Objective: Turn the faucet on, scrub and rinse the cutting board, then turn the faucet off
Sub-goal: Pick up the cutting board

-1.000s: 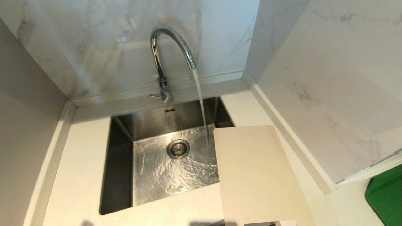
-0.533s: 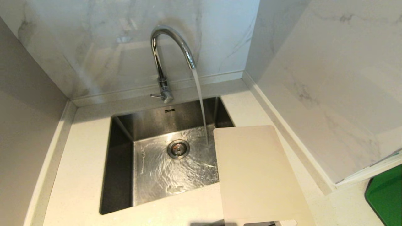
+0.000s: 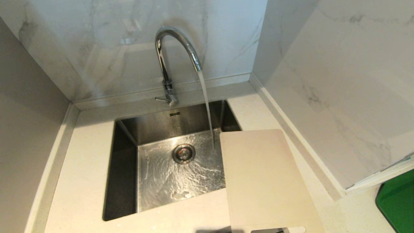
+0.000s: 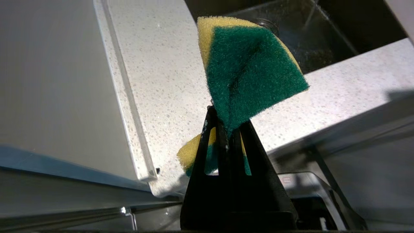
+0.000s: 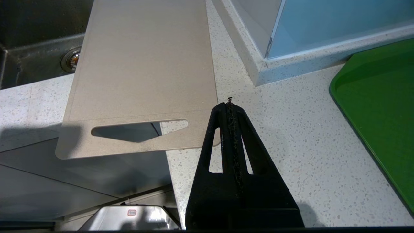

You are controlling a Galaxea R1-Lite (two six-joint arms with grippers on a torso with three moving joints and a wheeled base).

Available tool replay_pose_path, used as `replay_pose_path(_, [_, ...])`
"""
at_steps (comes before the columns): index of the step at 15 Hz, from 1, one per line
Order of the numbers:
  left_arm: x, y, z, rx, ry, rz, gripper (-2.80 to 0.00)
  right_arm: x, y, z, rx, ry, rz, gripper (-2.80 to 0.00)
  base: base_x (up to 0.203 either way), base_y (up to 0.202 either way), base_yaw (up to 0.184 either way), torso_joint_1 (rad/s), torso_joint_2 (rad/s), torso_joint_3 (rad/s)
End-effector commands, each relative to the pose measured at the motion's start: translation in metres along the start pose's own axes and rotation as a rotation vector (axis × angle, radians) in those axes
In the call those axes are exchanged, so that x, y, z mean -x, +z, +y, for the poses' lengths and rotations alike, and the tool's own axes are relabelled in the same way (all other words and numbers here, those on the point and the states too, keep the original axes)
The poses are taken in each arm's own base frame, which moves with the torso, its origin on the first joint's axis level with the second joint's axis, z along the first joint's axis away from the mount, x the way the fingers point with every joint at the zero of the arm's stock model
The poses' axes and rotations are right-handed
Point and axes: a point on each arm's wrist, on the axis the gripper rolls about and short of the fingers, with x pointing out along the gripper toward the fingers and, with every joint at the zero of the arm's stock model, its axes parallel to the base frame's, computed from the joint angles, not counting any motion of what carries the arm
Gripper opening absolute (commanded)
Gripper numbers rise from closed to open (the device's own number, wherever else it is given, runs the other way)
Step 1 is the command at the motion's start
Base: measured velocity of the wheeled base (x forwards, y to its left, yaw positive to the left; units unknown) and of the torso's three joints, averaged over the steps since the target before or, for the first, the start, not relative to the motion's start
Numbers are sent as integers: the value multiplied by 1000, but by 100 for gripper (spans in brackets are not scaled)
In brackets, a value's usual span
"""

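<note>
At the far edge of the sink (image 3: 129, 194), the faucet (image 3: 171, 55) is running: a steady stream drops from the arched spout to the basin floor, landing just left of the cutting board's (image 3: 262, 178) far left corner and sheeting toward the drain (image 3: 183, 153). Over the last second nothing on the counter (image 3: 81, 168) has shifted; board, stream and small side lever sit as they did, only the ripples differ. So the first step looks done, water on, with scrubbing not yet begun. The board lies flat on the counter right of the sink, its left edge overhanging the basin and its near end (the one with the handle slot) poking out past the counter's near edge. It appears dry, the stream missing it. Neither arm shows from the head camera. The left gripper (image 4: 226, 129) has its fingers pinched tight on a green-and-yellow sponge (image 4: 252, 71), which folds up out of them; it hangs low by the counter's near left edge, sink beyond. The right gripper (image 5: 230, 106) has its fingers pressed together on nothing, just near and right of the board's slotted end. A green tray (image 3: 397, 207) sits far right. Next, I'd judge, the board needs moving under the stream or the sponge carried over to it.
</note>
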Motion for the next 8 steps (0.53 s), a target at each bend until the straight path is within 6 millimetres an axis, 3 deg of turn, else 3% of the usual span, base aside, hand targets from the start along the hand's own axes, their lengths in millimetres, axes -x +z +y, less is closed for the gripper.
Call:
replay_pose_path(1, [-9, -17, 1, -14, 5, 20, -280, 0, 0, 0, 0, 0, 0, -280, 0, 0, 0, 0, 0, 0])
replay_pose_path(8, [-19, -13, 1, -54, 11, -171, -280, 0, 0, 0, 0, 0, -1, -280, 0, 0, 0, 0, 0, 0])
